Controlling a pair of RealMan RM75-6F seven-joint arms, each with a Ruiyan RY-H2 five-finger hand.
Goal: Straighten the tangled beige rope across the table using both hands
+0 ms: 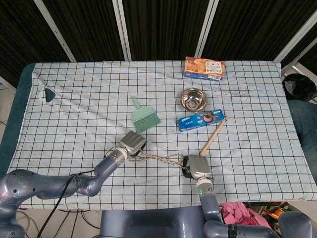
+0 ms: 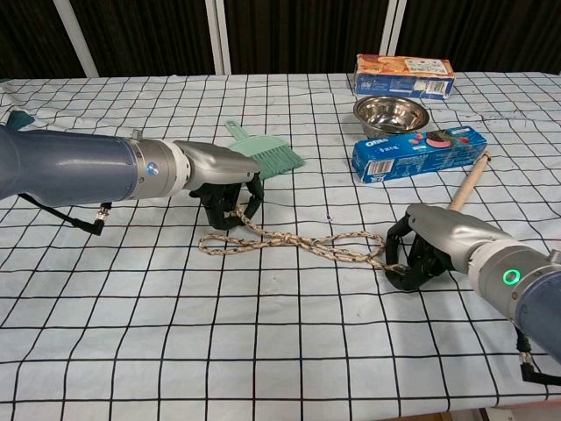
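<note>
The beige rope (image 2: pixel 294 243) lies on the checked tablecloth in loose loops with a knot near its middle; in the head view the rope (image 1: pixel 161 159) runs between both hands. My left hand (image 2: pixel 223 186) (image 1: pixel 132 144) grips the rope's left part, fingers curled down over it. A loop of rope trails below and left of that hand. My right hand (image 2: pixel 429 244) (image 1: pixel 194 166) holds the rope's right end, fingers closed around it against the cloth.
A green dustpan brush (image 2: pixel 263 151) lies just behind the left hand. A wooden stick (image 2: pixel 470 182) lies behind the right hand, beside a blue cookie box (image 2: pixel 419 153), a steel bowl (image 2: pixel 391 114) and an orange box (image 2: pixel 403 75).
</note>
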